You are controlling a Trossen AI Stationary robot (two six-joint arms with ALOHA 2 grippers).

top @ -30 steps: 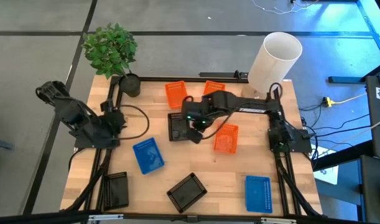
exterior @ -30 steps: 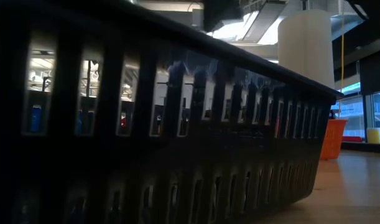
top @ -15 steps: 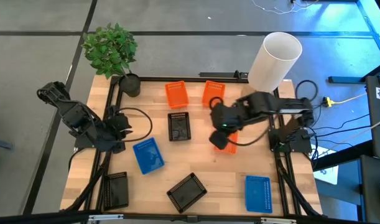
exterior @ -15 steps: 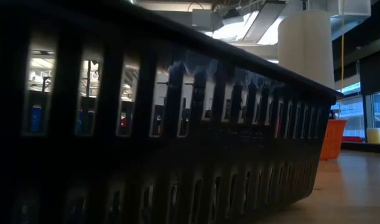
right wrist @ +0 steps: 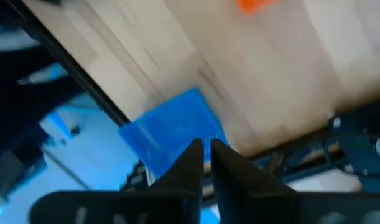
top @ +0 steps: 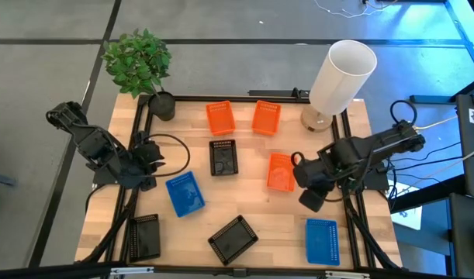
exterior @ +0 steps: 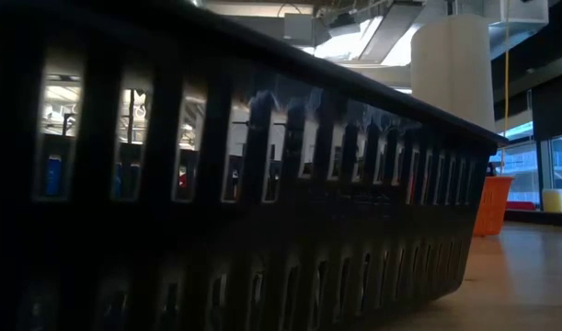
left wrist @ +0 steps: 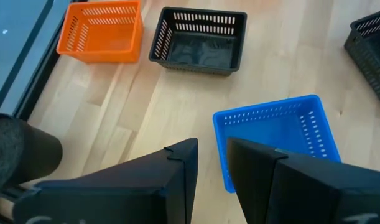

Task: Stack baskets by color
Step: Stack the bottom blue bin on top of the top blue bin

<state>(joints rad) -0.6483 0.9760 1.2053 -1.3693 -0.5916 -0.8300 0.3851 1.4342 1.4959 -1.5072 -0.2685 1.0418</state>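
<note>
Your wooden tabletop (top: 244, 186) carries scattered baskets: three orange (top: 281, 171), two blue (top: 184, 193), three black (top: 223, 157). A plant pot (top: 164, 105) and white cylinder (top: 339, 76) occupy its far edge.

The high view looks straight down on the whole table (top: 244, 194). The low view sits pressed against a black basket (exterior: 244, 202). Both wrist views angle down at blue baskets.

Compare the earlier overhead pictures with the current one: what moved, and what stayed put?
The right tool swung away from the middle black mesh plastic basket, past the nearest orange mesh plastic basket, to the table's right edge, carrying nothing. All baskets stayed in place; the left tool shifted slightly.
</note>
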